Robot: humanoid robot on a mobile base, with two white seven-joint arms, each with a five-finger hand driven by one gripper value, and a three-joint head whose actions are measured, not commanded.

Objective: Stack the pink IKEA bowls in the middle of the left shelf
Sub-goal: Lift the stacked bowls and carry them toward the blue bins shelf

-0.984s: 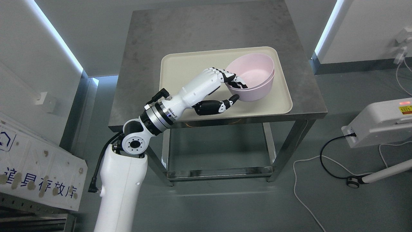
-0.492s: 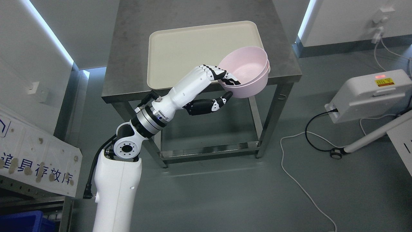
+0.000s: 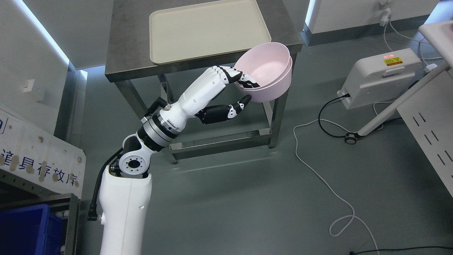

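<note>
Two pink bowls [image 3: 266, 71], nested one inside the other, hang in the air off the near right corner of the steel table [image 3: 134, 42], clear of the cream tray [image 3: 198, 32] on its top. Left of the bowls, the left hand [image 3: 236, 92] clamps their near rim, fingers [image 3: 247, 82] hooked inside and thumb pressed under the wall. From that grip the bowls lie to the right, mouths tilted upward. The bowls are not yet on the left shelf, so the carry looks unfinished.

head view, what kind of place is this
Probably a robot test lab, not a home: a bare steel table holding one tray, a plain grey floor with loose cables, and a blue storage bin.
</note>
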